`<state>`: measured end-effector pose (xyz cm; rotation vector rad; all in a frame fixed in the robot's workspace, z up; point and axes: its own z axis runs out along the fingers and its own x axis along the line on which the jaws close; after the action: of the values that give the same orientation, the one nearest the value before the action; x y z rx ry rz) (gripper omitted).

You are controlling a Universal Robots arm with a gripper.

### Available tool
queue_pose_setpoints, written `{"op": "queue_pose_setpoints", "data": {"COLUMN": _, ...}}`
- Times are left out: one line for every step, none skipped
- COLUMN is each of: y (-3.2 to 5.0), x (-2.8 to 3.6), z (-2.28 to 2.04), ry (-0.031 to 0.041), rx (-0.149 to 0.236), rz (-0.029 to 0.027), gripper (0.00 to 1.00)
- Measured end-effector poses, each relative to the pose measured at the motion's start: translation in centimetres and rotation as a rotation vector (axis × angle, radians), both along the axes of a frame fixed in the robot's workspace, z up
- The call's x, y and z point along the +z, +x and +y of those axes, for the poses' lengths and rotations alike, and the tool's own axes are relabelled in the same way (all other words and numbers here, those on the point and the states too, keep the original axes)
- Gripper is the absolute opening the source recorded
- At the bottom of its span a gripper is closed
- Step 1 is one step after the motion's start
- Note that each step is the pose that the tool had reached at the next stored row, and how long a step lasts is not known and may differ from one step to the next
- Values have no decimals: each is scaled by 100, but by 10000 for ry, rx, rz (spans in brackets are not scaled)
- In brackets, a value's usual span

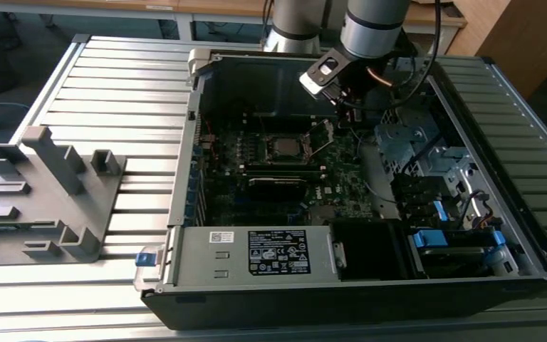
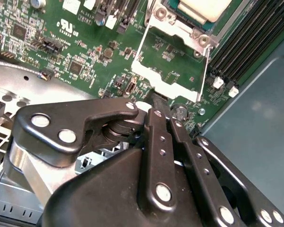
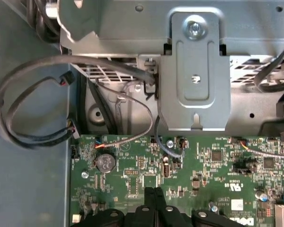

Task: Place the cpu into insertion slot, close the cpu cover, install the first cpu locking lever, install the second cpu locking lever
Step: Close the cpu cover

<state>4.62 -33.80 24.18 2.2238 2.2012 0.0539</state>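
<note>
The cpu (image 1: 284,147) lies flat in the insertion slot (image 1: 264,146) at the middle of the motherboard; its pale metal face (image 2: 203,7) also shows in the second wrist view. The cpu cover (image 1: 325,135), a thin silvery frame, stands swung open on the slot's side toward the exterior view's right. Through the cover's window (image 2: 165,82) I see green board. My gripper (image 2: 157,105) is shut, with its black fingertips pressed together right at the cover's free edge. In the exterior view the gripper (image 1: 342,107) hangs low over the board behind the cover. The shut gripper (image 3: 154,191) points at the board in the first wrist view.
A grey power-supply box (image 1: 259,253) fills the case's near corner. A long black card (image 1: 275,182) lies just in front of the slot. Drive bays with blue tabs (image 1: 435,239) stand at the exterior view's right. Cables (image 3: 33,94) and a metal bracket (image 3: 194,71) lie beyond the board's edge.
</note>
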Motion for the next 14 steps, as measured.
{"op": "queue_pose_setpoints", "data": {"y": -16, "x": 0, "z": 0, "ry": 0, "rx": 0, "rz": 0, "gripper": 11}}
{"op": "queue_pose_setpoints", "data": {"y": -31, "x": 0, "z": 0, "ry": 0, "rx": 0, "rz": 0, "gripper": 11}}
{"op": "queue_pose_setpoints", "data": {"y": -46, "x": -1, "z": 0, "ry": 1, "rx": 0, "rz": 0, "gripper": 11}}
{"op": "queue_pose_setpoints", "data": {"y": -60, "x": -1, "z": 0, "ry": 1, "rx": 0, "rz": 0, "gripper": 11}}
{"op": "queue_pose_setpoints", "data": {"y": -76, "x": -1, "z": 0, "ry": 1, "rx": 0, "rz": 0, "gripper": 11}}
{"op": "queue_pose_setpoints", "data": {"y": -92, "x": -1, "z": 0, "ry": 0, "rx": -1, "rz": 1, "gripper": 11}}
{"op": "queue_pose_setpoints", "data": {"y": -109, "x": -2, "z": 0, "ry": 0, "rx": -1, "rz": 1, "gripper": 11}}
{"op": "queue_pose_setpoints", "data": {"y": -124, "x": -2, "z": 0, "ry": 0, "rx": 0, "rz": 0, "gripper": 11}}
{"op": "queue_pose_setpoints", "data": {"y": -138, "x": -2, "z": 0, "ry": 1, "rx": 0, "rz": 0, "gripper": 11}}
{"op": "queue_pose_setpoints", "data": {"y": -148, "x": -2, "z": 0, "ry": 1, "rx": 0, "rz": 0, "gripper": 11}}
{"op": "queue_pose_setpoints", "data": {"y": -154, "x": -2, "z": 0, "ry": 1, "rx": 0, "rz": 0, "gripper": 11}}
{"op": "queue_pose_setpoints", "data": {"y": -156, "x": -2, "z": 0, "ry": 1, "rx": -1, "rz": 0, "gripper": 11}}
{"op": "queue_pose_setpoints", "data": {"y": -157, "x": -2, "z": 0, "ry": 0, "rx": 1, "rz": 0, "gripper": 11}}
{"op": "queue_pose_setpoints", "data": {"y": -159, "x": -2, "z": 0, "ry": 1, "rx": 0, "rz": 0, "gripper": 11}}
